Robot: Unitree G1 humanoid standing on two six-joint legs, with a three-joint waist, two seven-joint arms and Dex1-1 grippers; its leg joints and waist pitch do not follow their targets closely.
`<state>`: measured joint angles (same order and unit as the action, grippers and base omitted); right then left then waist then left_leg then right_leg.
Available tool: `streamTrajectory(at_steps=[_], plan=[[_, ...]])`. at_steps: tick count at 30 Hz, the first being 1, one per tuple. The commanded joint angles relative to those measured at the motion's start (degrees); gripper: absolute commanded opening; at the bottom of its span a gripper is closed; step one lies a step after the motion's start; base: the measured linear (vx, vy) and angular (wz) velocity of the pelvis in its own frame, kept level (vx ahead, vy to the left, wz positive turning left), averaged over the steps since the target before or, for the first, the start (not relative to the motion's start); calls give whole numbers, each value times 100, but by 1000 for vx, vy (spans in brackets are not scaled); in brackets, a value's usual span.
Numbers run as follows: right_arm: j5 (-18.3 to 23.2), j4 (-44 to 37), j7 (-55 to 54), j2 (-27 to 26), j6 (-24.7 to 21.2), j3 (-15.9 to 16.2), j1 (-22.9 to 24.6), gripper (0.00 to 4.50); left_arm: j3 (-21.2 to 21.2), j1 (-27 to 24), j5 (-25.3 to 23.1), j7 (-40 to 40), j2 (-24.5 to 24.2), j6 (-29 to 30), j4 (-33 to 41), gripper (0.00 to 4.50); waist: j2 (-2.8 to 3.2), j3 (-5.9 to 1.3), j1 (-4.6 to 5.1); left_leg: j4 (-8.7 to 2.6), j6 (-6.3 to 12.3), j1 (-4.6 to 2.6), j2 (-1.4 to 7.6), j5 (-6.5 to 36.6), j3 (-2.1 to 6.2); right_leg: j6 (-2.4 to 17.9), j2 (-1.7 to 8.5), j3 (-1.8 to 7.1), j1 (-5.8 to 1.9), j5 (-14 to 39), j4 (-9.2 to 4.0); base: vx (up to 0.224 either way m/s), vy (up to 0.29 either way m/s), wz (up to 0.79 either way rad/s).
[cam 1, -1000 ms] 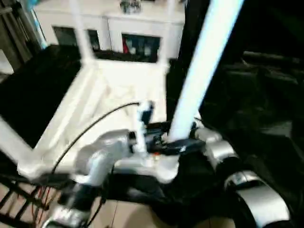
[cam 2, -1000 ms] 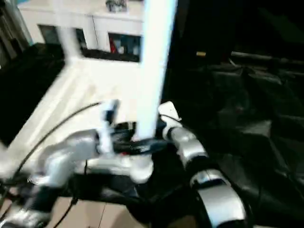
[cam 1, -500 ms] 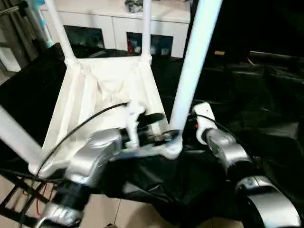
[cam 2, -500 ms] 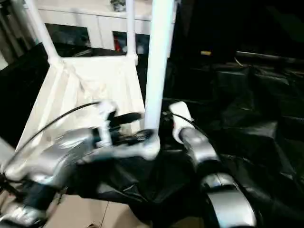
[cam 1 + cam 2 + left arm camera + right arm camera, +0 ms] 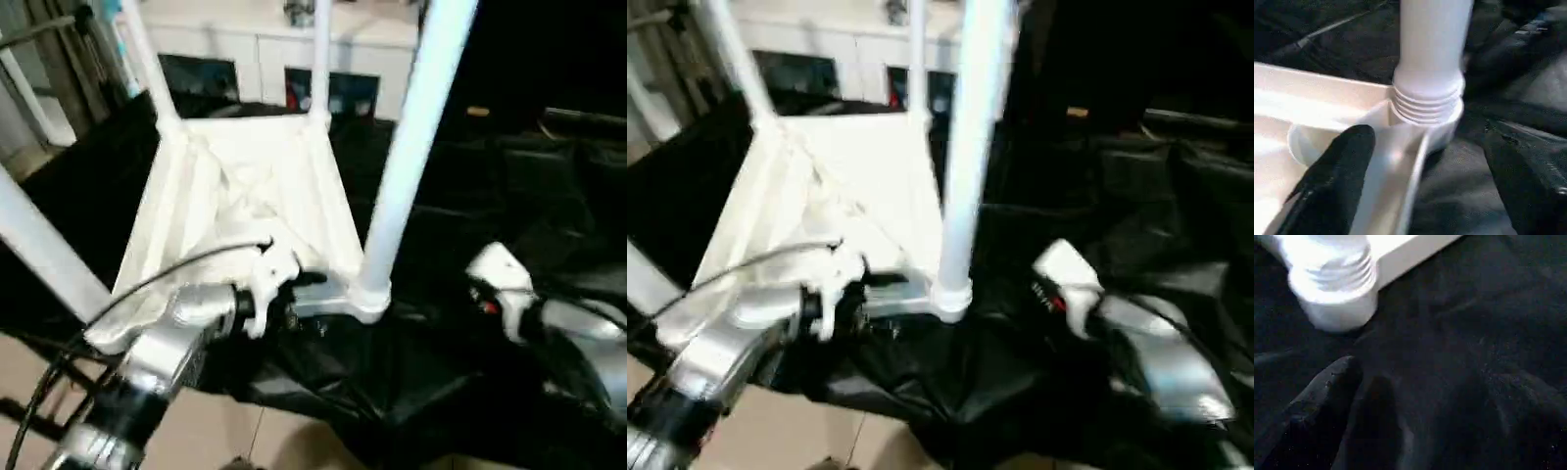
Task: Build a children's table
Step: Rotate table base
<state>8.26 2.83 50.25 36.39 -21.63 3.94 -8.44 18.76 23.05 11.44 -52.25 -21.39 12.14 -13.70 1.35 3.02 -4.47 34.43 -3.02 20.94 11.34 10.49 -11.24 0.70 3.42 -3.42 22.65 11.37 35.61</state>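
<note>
The children's table lies upside down, its white tabletop (image 5: pixel 245 186) ribbed side up on the black cloth. Legs stand upright in its corner sockets: two far ones (image 5: pixel 147 59) (image 5: pixel 321 49), a near left one (image 5: pixel 44 250) and a near right one (image 5: pixel 407 157). My left gripper (image 5: pixel 1425 181) is open at the tabletop's near edge. One finger (image 5: pixel 1337 186) hangs over the rim and the other over the cloth, just short of the near right socket (image 5: pixel 1430 112). My right gripper (image 5: pixel 1425 431) is open over the cloth, apart from that socket (image 5: pixel 1332 284).
The black-draped work table (image 5: pixel 509 176) stretches away to the right in folds. Its near edge drops to a tiled floor (image 5: pixel 245 431). A white cabinet (image 5: pixel 255 39) stands behind. A black cable (image 5: pixel 147 284) loops off my left forearm.
My right gripper has drawn back to the right, away from the near right leg. My left gripper has slid back a little from the socket. The camera has also shifted.
</note>
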Motion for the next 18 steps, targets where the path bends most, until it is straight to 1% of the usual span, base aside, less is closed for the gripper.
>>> streamTrajectory(at_steps=[1,2,3,4,5,6,7,8,9,10,11,13,14,15,16,17,18], plan=[[238,-443,209,93,-244,31,9,450,-59,190,-112,-81,-38,-207,-315,361,-17,-350,-22,-386,111,-48,148,1385,152,701,406,271,-282,1671,-557,0,0,0],[302,-575,292,131,-313,64,48,450,-100,285,-99,-155,-53,-255,-485,349,87,-363,-14,-372,116,-46,149,1330,159,749,419,278,-280,1543,-547,0,0,0],[307,-604,338,153,-310,87,45,450,-100,357,-110,-207,-72,-258,-604,334,12,-363,22,-365,161,-34,143,1284,146,816,388,265,-283,1364,-550,0,0,0],[300,-634,359,170,-305,98,47,450,-95,397,-116,-246,-93,-244,-662,334,35,-360,42,-365,186,-35,150,1276,147,901,394,260,-279,1310,-534,0,0,0],[313,-631,482,263,-330,115,-24,450,-59,567,-58,-561,-118,-235,-923,324,119,-367,39,-354,189,-40,146,1268,154,944,408,258,-277,1320,-527,0,0,0],[296,-583,534,295,-343,132,-99,450,-25,676,-52,-798,-138,-282,-1140,318,106,-364,67,-335,217,-52,126,1293,126,962,388,253,-268,1449,-574,0,0,0],[256,-563,538,305,-351,158,-135,450,-2,719,-75,-916,-162,-358,-1266,312,77,-368,71,-334,245,-41,122,1221,123,964,387,250,-283,1520,-564,0,0,0],[250,-569,535,307,-361,160,-138,450,0,727,-83,-932,-164,-379,-1292,304,91,-373,60,-333,259,-30,125,1157,134,958,400,249,-292,1527,-558,0,0,0],[225,-570,584,354,-417,180,-213,450,19,801,-106,-1071,-162,-446,-1483,295,34,-370,64,-331,295,-14,133,1085,127,939,404,250,-288,1546,-556,0,0,0],[236,-580,632,390,-443,191,-250,450,11,837,-87,-1123,-140,-450,-1581,286,95,-385,49,-326,306,-25,143,1021,129,937,413,251,-281,1550,-545,0,0,0],[241,-573,704,447,-453,209,-296,450,-8,872,-46,-1181,-102,-422,-1687,279,75,-392,57,-320,322,-21,142,977,124,948,404,248,-283,1480,-541,0,0,0],[218,-564,779,541,-459,249,-353,450,-40,921,-40,-1200,-54,-456,-1875,268,97,-398,53,-318,353,-15,155,908,128,1017,405,242,-285,1280,-515,0,0,0],[214,-547,802,568,-452,258,-380,450,-37,950,-76,-1211,-43,-481,-1965,268,125,-396,63,-315,359,-25,157,936,123,1058,398,238,-277,1235,-524,0,0,0],[215,-526,827,594,-446,266,-414,450,-28,990,-128,-1230,-34,-515,-2078,268,72,-385,66,-317,368,-20,153,983,118,1069,407,243,-287,1278,-530,0,0,0],[215,-526,827,594,-446,266,-414,450,-28,990,-128,-1230,-34,-515,-2078,245,90,-394,54,-315,363,-24,157,971,121,1058,424,245,-292,1315,-526,0,0,0],[238,-521,890,627,-490,279,-459,450,-41,1048,-181,-1272,11,-605,-2280,235,67,-391,59,-315,372,-15,154,957,119,1050,422,244,-295,1320,-530,0,0,0],[250,-546,941,645,-500,302,-470,450,-30,1099,-263,-1224,34,-698,-2425,235,68,-396,53,-310,385,-16,150,932,117,1031,417,243,-296,1327,-529,0,0,0]])
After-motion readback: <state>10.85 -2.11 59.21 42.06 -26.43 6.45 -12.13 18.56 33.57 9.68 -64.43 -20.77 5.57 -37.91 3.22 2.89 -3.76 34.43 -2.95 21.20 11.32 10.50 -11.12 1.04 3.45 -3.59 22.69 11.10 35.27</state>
